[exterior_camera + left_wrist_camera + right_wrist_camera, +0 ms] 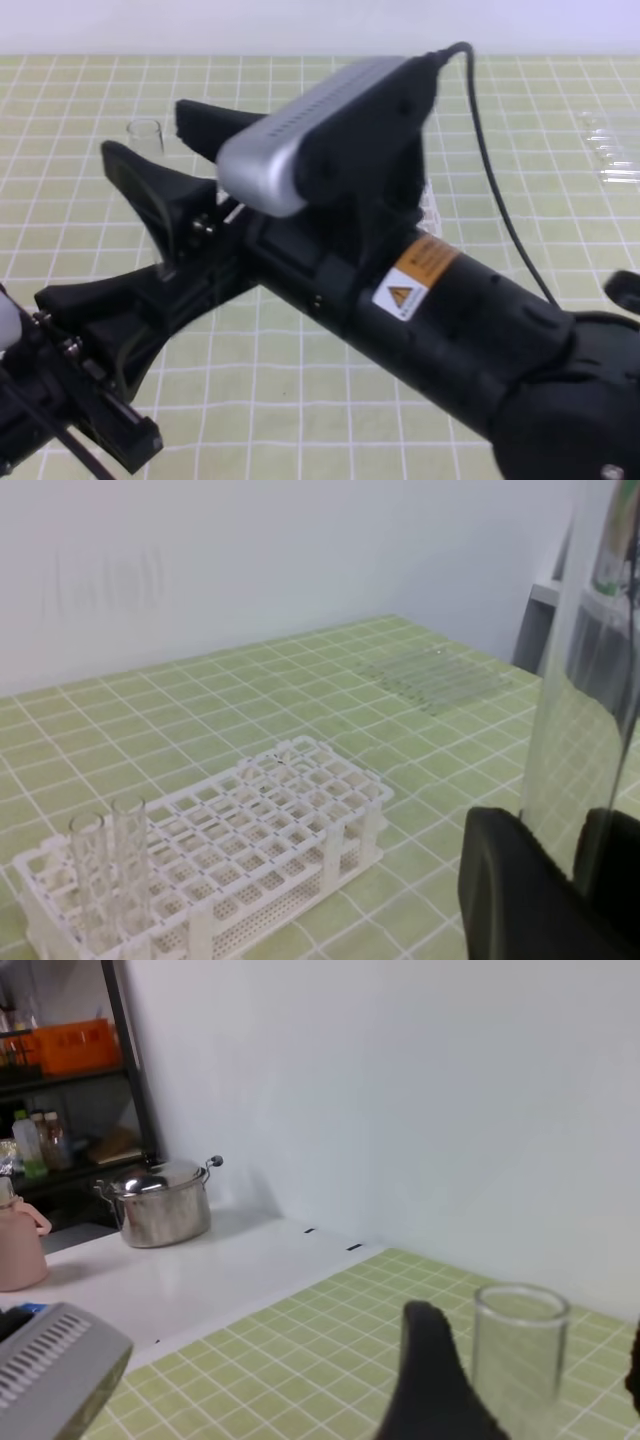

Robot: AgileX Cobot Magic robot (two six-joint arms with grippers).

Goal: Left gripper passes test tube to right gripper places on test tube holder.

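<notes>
The test tube [578,730] stands upright, its lower part pinched between the black fingers [510,890] of my left gripper [560,855], which is shut on it. In the exterior high view only the tube's open rim [145,135] shows, between the spread jaws of my right gripper [143,130]; my left gripper [150,290] sits below at lower left. The right wrist view shows the tube's top [520,1345] between one dark finger [430,1380] and the right frame edge, untouched by the open right gripper [530,1385]. The white test tube holder [290,810] lies on the table with two tubes [110,865] in its left end.
A heap of clear tubes [430,675] lies on the green grid mat toward the far right [615,150]. My right arm with its orange sticker [415,280] fills the middle of the exterior high view. A steel pot [160,1205] stands on a white counter beyond the mat.
</notes>
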